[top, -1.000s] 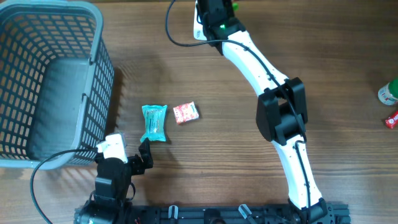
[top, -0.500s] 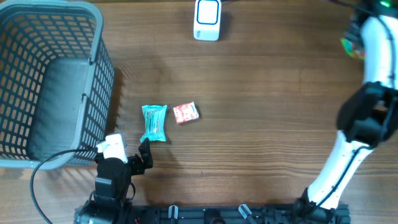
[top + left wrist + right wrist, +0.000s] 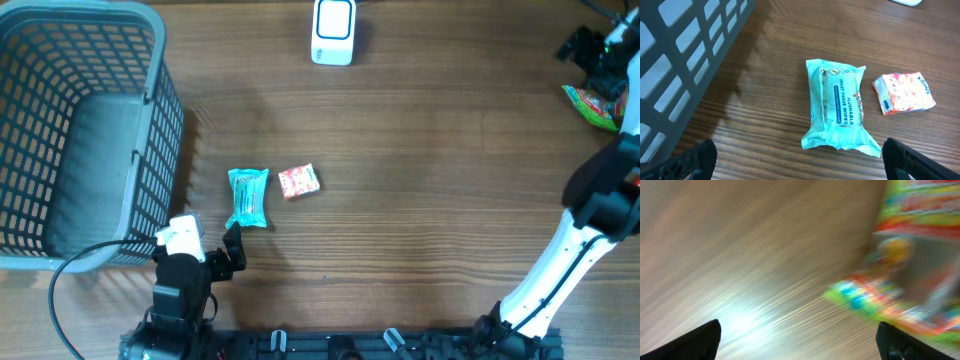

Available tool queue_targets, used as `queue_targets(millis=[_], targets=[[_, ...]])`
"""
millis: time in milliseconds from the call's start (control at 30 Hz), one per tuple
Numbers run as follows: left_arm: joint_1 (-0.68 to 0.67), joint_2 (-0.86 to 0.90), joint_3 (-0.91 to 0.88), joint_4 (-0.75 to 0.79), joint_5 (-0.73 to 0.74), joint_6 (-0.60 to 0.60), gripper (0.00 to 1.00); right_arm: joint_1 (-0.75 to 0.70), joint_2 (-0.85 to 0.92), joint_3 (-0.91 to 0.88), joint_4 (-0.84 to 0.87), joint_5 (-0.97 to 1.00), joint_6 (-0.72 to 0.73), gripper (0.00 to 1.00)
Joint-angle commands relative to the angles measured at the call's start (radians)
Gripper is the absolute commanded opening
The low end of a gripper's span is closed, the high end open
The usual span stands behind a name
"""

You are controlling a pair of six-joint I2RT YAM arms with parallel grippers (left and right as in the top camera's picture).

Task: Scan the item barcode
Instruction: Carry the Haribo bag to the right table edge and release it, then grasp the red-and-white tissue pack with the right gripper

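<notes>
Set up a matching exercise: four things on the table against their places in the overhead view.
Things: 1 basket; 2 scanner; 3 wipes; 4 snack bag.
Places: A top centre; B far right; C left side; D next to the tissue pack.
Pairs: 1-C; 2-A; 3-D; 4-B.

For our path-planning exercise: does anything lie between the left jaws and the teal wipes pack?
Nothing visible does. Only bare table lies between the open left gripper and the teal wipes pack; the tissue pack sits to one side, clear of the path.
</notes>
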Motion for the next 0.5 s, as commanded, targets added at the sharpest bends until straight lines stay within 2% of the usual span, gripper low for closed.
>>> queue_targets(millis=[0,33,133,200,267,300,400,467], targets=[[0.002,-0.003,-0.006,0.000,-0.013,0.006,1.00,0.145,-0.176,0.045,-0.121,-0.206,-0.030,1.00],[0.002,-0.003,-0.006,0.000,-0.013,0.006,1.00,0.187,-0.187,0.045,-0.175,-0.211,-0.031,1.00],[0.002,-0.003,-0.006,0.000,-0.013,0.006,1.00,0.413,-0.184,0.015,-0.401,-0.210,-0.174,1.00],[0.002,-0.003,-0.006,0.000,-0.013,0.006,1.00,0.534,-0.183,-0.045,-0.424,-0.210,-0.254,1.00],[0.002,-0.003,-0.006,0.000,-0.013,0.006,1.00,0.695,-0.183,-0.149,-0.384,-0.201,-0.343,1.00],[0.002,-0.003,-0.006,0.000,-0.013,0.006,1.00,0.743,-0.183,-0.185,-0.363,-0.183,-0.337,1.00],[0.002,-0.003,-0.006,0.000,-0.013,0.006,1.00,0.875,-0.183,-0.307,-0.250,-0.161,-0.198,1.00],[0.002,-0.003,-0.006,0.000,-0.013,0.006,1.00,0.969,-0.183,-0.388,-0.142,-0.158,-0.159,1.00]])
